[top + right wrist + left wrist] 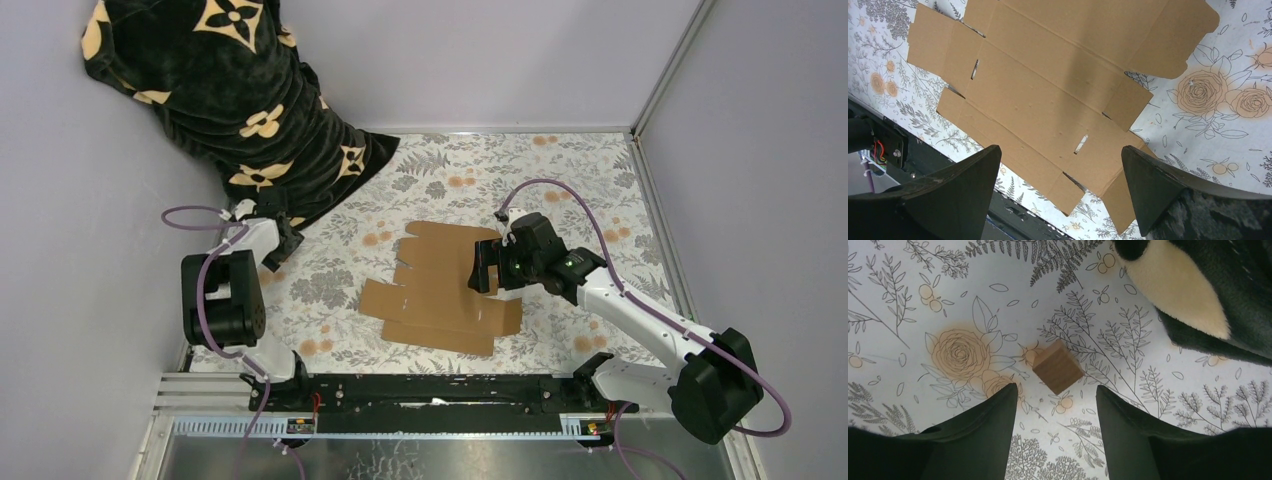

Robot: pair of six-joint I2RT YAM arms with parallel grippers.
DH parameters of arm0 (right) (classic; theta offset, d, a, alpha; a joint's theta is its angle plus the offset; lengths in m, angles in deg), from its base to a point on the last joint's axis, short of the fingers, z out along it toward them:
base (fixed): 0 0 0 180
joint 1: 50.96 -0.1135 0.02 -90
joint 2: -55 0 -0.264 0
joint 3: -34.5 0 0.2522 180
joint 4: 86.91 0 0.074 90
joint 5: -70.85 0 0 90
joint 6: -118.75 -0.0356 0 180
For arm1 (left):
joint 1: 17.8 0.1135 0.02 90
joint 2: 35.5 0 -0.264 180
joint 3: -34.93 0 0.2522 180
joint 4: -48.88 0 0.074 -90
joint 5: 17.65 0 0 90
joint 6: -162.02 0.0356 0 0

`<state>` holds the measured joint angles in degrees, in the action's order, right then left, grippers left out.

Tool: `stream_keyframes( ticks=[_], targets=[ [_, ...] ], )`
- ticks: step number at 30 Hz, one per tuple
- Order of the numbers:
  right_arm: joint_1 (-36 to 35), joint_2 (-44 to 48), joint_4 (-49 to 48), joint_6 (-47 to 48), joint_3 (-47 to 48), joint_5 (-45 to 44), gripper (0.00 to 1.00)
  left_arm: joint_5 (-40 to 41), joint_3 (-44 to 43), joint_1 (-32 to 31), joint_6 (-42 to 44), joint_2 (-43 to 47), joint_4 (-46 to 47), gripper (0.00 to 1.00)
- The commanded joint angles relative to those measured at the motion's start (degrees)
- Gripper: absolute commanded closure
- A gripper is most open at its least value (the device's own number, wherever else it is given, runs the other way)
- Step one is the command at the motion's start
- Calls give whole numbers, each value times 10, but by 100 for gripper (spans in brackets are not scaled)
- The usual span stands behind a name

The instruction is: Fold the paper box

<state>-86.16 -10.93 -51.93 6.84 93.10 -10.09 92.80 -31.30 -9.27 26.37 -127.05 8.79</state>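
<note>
The paper box (440, 285) is a flat brown die-cut sheet with flaps and slots, lying on the floral cloth at the table's middle. My right gripper (484, 270) hovers over the sheet's right side. In the right wrist view the sheet (1048, 85) spreads out below my right gripper (1060, 150), which is open and holds nothing. My left gripper (283, 243) is far to the left, away from the sheet. In its wrist view, my left gripper (1057, 392) is open, with a small brown block (1057, 366) on the cloth just beyond the fingertips, untouched.
A black plush blanket with cream flowers (230, 90) is heaped in the back left corner, close to the left gripper, and its edge (1208, 290) shows in the left wrist view. A black rail (430, 395) runs along the near edge. Walls stand on both sides.
</note>
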Motion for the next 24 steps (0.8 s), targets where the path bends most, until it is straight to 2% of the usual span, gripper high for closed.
stream_keyframes(
  ticks=[1,15,24],
  targets=[
    [-5,8,8,10,20,-3,0,11,-18,7,2,-17,41,35],
    [-5,7,2,9,13,3,0,25,-36,28,-18,-56,45,32],
    [-5,-1,-1,11,15,3,0,11,-43,32,-17,-77,48,53]
  ],
)
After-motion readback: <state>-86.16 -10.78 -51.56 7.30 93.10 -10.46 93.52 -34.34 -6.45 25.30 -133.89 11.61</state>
